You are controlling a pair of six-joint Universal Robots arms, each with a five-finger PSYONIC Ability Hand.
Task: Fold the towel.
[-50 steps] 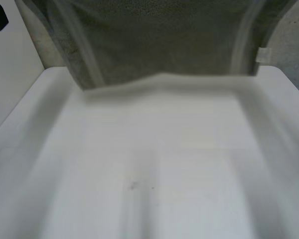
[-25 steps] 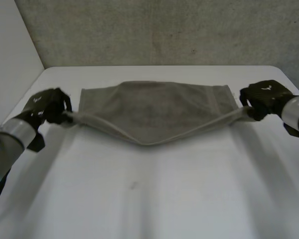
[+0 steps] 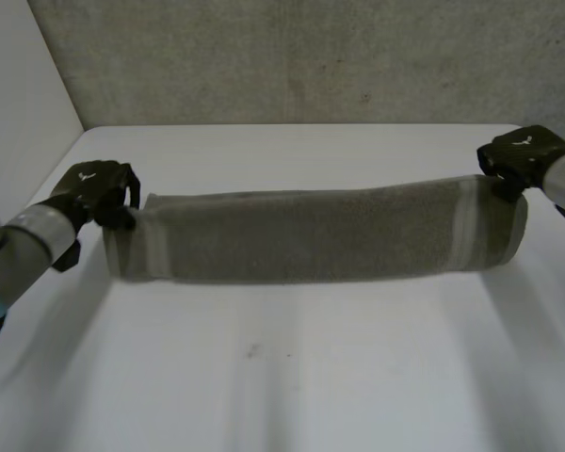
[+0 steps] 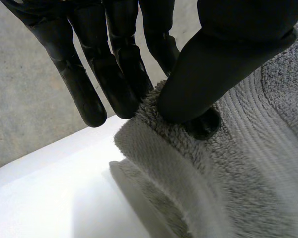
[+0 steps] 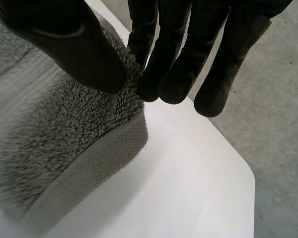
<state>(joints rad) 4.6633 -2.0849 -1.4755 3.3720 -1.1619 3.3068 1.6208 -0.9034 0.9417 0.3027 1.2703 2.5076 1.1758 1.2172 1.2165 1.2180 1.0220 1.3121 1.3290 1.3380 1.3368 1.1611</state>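
ok, left robot hand (image 3: 99, 190) + right robot hand (image 3: 516, 156) pinch towel (image 3: 311, 235) ends

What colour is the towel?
Greyish olive towel, with a paler stripe near each end; best in the head view.

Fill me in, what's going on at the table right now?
Both robot hands have a grey towel stretched between them across the white table. The left hand pinches one end between thumb and fingers, and the right hand pinches the other end the same way. The towel looks doubled into a long band. Whether it rests on the table is unclear.
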